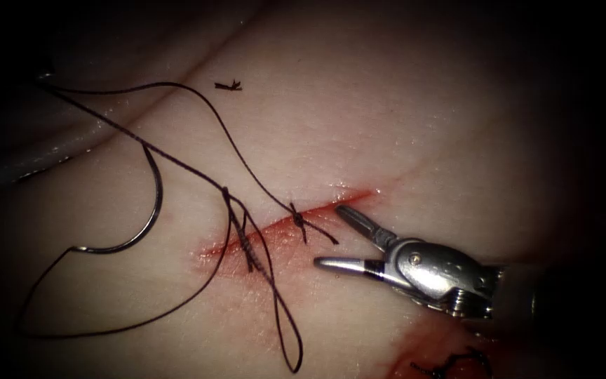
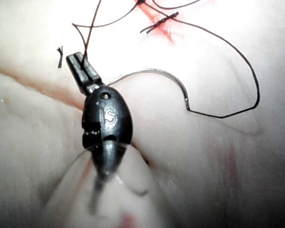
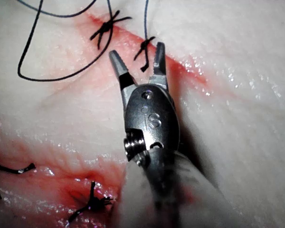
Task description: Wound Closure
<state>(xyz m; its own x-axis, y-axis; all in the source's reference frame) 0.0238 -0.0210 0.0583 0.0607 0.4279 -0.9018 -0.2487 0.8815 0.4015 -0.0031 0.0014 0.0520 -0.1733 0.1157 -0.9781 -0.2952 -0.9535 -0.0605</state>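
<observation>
Needle left of the cut, your right tool on its right.
Your needle [image 1: 145,210] lies free on the tissue [image 1: 415,112], left of the cut [image 1: 282,228]; your right tool [image 1: 338,235] sits just right of it, jaws apart, empty.

Surg. practice bench: sutured tissue [image 1: 401,105], thread [image 1: 177,161].
</observation>
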